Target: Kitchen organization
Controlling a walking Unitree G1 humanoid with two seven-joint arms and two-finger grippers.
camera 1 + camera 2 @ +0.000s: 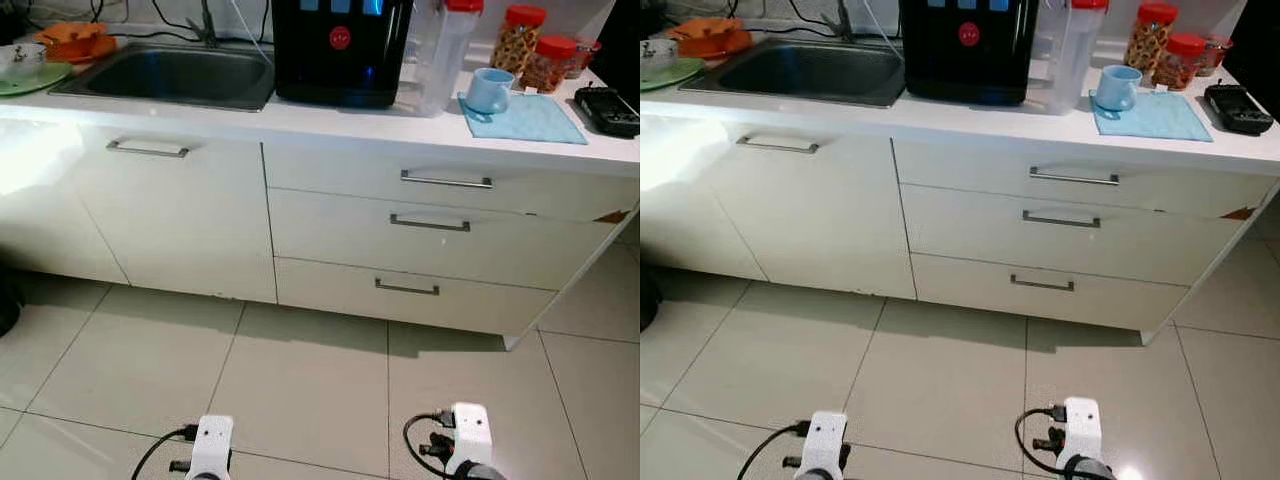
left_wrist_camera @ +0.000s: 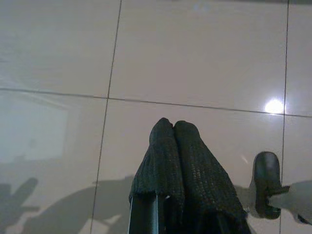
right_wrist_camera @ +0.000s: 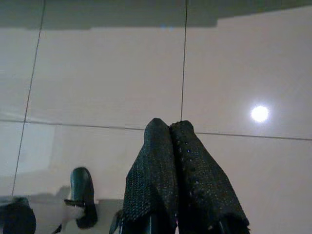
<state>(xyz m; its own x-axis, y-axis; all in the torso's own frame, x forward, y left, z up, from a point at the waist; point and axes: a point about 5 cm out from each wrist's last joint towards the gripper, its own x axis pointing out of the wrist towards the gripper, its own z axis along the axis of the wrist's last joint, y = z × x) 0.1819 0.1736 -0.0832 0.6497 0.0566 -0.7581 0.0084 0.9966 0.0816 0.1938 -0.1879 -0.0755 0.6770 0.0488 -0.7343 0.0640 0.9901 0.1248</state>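
Along the white counter point(image 1: 330, 122), from left to right, stand a green plate point(image 1: 35, 78) with a bowl, an orange dish point(image 1: 78, 40), the steel sink point(image 1: 170, 75), a black water dispenser point(image 1: 340, 50), a clear red-capped pitcher point(image 1: 448, 50), a blue cup point(image 1: 490, 90) on a blue cloth point(image 1: 530, 118), red-lidded snack jars point(image 1: 520, 40) and a black device point(image 1: 608, 108). Below sit a cupboard door point(image 1: 170, 215) and three handled drawers point(image 1: 430, 225), all shut. Both arms hang idle over bare floor tiles point(image 2: 195, 48), the left gripper point(image 2: 173, 127) and right gripper point(image 3: 169, 126) each with fingers pressed together, holding nothing.
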